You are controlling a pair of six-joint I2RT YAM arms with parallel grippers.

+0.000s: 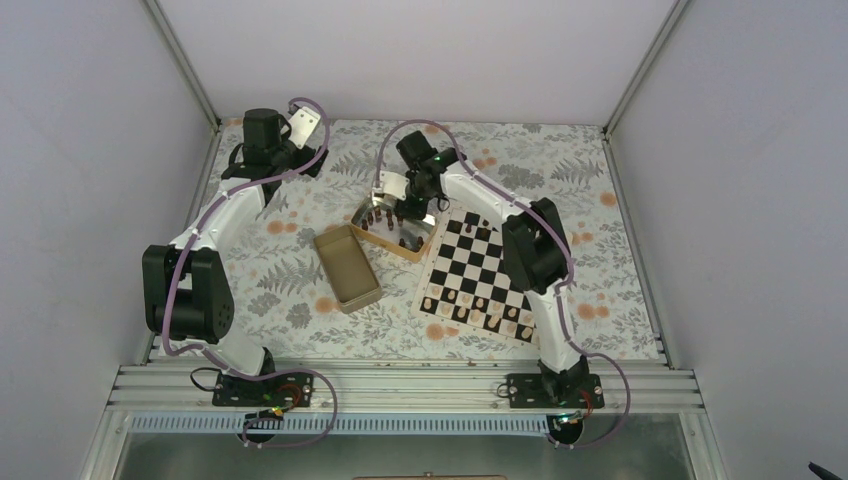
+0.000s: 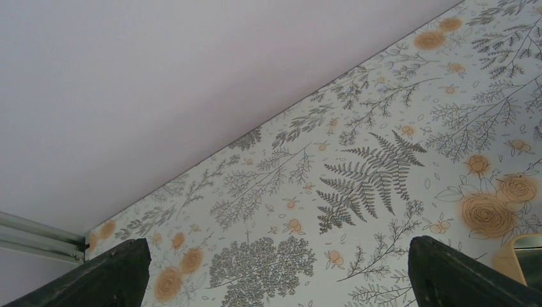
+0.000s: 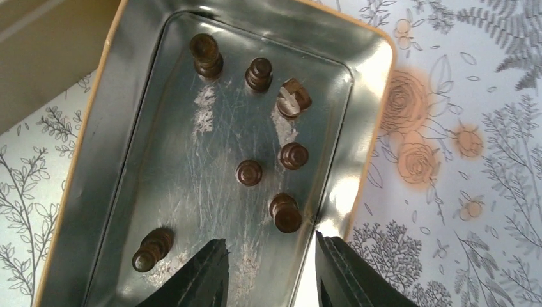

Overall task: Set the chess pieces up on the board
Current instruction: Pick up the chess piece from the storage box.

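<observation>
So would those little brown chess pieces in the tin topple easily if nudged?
Probably topple-prone: the chess pieces seem to stand upright on small round bases, so a sideways nudge could tip one. Once down, their turned round shape would likely roll on the smooth metal floor of the tin. They look like rigid wood, so a firm pinch shouldn't hurt them.

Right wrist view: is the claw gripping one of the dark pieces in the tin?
No, the right claw is open and empty, with seven dark pieces free on the tin floor.
</observation>
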